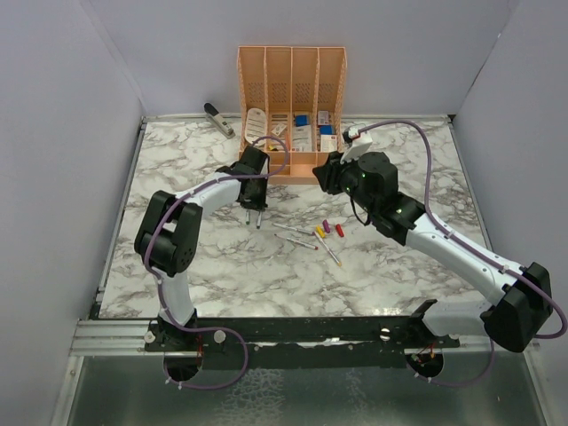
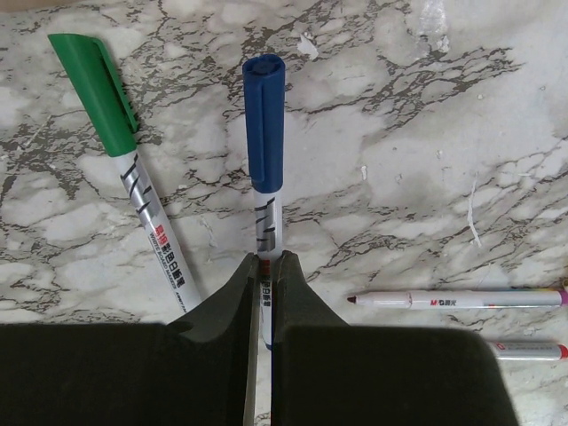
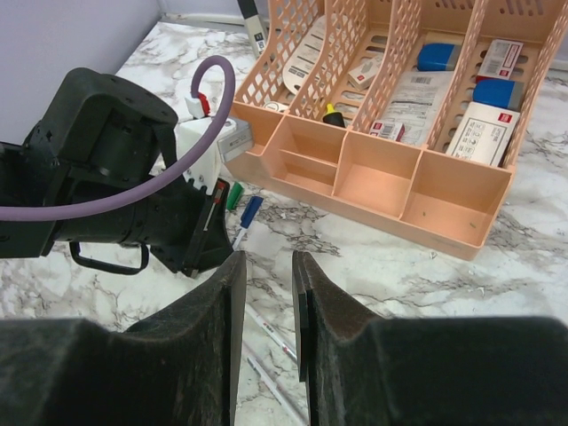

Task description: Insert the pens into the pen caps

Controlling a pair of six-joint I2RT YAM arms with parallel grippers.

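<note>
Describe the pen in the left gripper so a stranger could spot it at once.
Start at the peach organizer at the back of the table; the left gripper is just in front. The pen it pinches has a blue cap, while the neighbouring pen wears green.

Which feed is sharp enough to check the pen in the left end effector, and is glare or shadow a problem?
Left wrist view: the blue-capped pen is sharp and evenly lit, no glare, though the left end effector is near-black. Top external view: soft even light, but that pen is tiny. Right wrist view: organizer crisp, right end effector a dark foreground mass.
</note>
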